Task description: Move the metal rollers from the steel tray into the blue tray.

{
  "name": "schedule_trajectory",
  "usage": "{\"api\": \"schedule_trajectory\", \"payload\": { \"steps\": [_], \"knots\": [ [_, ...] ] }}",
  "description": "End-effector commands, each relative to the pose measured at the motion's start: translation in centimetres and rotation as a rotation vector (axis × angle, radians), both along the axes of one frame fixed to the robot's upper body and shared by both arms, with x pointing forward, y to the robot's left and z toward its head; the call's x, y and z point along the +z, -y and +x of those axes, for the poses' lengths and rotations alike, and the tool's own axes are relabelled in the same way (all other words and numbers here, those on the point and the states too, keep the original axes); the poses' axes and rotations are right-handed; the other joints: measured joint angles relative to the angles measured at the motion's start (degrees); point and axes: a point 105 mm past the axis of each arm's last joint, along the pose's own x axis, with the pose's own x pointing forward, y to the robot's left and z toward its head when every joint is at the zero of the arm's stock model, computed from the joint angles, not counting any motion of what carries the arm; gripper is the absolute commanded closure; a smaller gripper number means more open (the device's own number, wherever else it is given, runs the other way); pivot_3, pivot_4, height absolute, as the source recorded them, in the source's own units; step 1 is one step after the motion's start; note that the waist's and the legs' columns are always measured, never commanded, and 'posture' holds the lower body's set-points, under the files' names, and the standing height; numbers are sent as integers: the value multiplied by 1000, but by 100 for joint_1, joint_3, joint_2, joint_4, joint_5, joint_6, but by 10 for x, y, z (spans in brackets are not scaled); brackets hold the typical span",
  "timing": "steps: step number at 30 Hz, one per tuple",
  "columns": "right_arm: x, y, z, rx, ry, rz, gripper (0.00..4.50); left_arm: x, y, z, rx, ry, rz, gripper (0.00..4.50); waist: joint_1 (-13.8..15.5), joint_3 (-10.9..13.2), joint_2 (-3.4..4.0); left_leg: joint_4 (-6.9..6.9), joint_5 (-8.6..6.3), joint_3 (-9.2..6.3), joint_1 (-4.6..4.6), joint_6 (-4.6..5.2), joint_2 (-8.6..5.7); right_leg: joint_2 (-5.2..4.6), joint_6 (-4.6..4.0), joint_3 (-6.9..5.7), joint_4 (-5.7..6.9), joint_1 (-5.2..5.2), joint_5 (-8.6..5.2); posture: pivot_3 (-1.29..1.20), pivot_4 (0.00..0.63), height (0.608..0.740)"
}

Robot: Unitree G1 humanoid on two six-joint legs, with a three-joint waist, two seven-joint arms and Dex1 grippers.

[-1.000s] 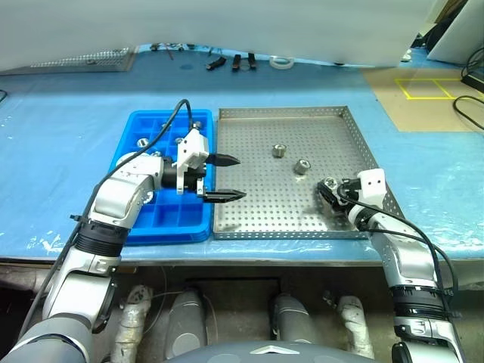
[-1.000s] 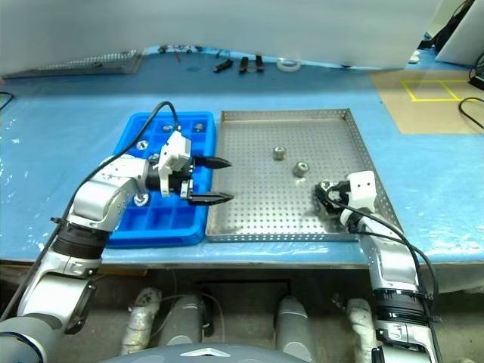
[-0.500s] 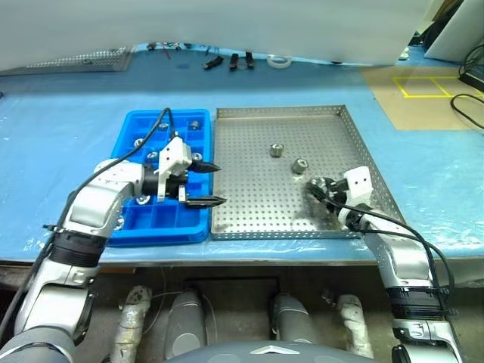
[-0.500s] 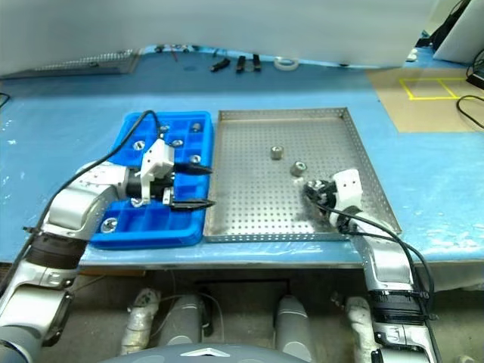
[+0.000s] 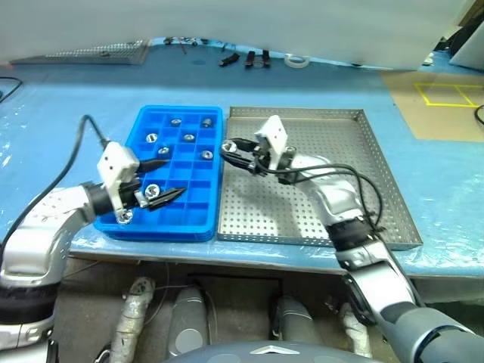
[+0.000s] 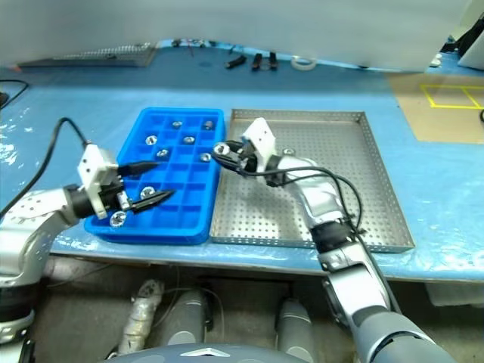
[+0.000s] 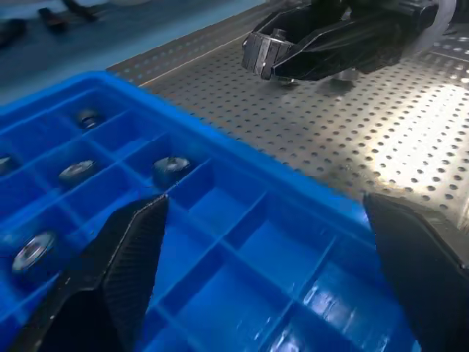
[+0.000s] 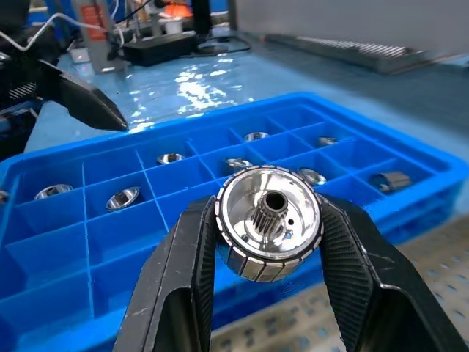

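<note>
The right gripper (image 8: 267, 242) pinches a metal roller (image 8: 268, 221) between its jaws, near the blue tray (image 5: 198, 227); the left gripper (image 5: 160, 180) stands open.

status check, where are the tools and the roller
Right tool shut on a metal roller, at the blue tray edge beside the steel tray. Left tool open over the blue tray. Nothing in the way.

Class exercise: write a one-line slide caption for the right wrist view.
Right gripper clamps a metal roller just short of the blue tray, several of whose compartments already hold rollers.
</note>
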Motion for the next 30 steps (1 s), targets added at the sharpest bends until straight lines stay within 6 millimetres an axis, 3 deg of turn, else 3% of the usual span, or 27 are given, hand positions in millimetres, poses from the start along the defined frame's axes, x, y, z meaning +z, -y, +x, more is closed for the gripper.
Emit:
{"api": "schedule_trajectory", "payload": {
  "steps": [1,7,16,27,28,30],
  "knots": [
    [-3,-12,14,-2,16,-5,2821,17,-10,-13,80,60,-23,0,110,-1,-4,6,0,-4,-15,0,2,1,-1,-6,1,-11,0,430,150,740],
    [-8,-24,9,62,-17,10,2821,13,-14,-29,150,29,-57,0,411,0,-5,14,-1,-29,-28,1,1,-1,-2,-28,3,-3,0,455,150,740],
    [0,-75,13,66,36,19,2821,13,-4,-30,137,10,-71,0,490,0,-5,11,20,-59,-16,-33,4,4,-14,-14,84,-27,-7,449,150,740],
    [-10,-66,36,-54,31,-29,2821,15,1,-29,105,-6,-65,0,491,0,-5,16,31,-106,-33,-51,3,19,-21,-15,87,-26,-8,430,150,740],
    [-12,-64,38,-69,38,-46,2096,15,2,-29,101,-6,-66,0,489,0,-5,16,33,-110,-33,-54,5,22,-22,-16,87,-26,-9,424,150,740],
    [-8,-62,40,-85,45,-36,1575,15,3,-28,91,-8,-68,0,487,0,-5,16,36,-114,-32,-59,10,30,-26,-16,88,-27,-11,424,150,740]
  ]
}}
